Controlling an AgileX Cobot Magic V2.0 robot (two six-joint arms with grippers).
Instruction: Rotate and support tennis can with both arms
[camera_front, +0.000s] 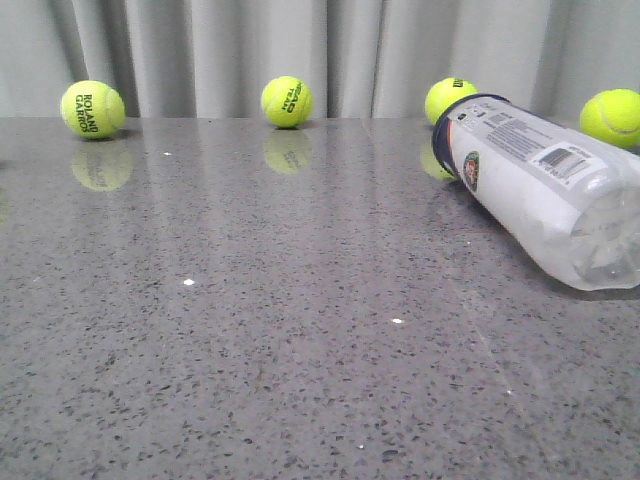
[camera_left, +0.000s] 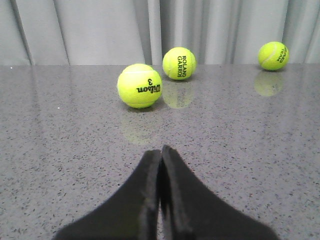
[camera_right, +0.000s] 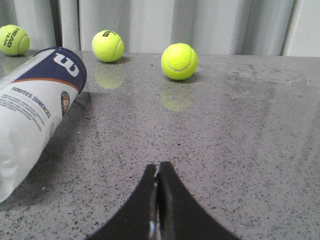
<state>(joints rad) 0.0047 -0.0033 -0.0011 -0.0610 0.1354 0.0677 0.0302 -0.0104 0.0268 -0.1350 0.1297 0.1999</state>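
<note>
on a glossy grey speckled table (camera_front: 250, 350) backed by pale pleated curtains (camera_front: 200, 50), the can (camera_front: 545, 185) lies on its side at the front view's right, a smooth clear-plastic tube with white label, navy rim and round logo, its clear base toward the camera. fuzzy yellow-green balls (camera_front: 287, 101) sit well apart along the far edge, mirrored in the sheen. the left gripper (camera_left: 160, 155) and right gripper (camera_right: 158, 170) each show flat black fingers pressed together, holding nothing, off the can.
</note>
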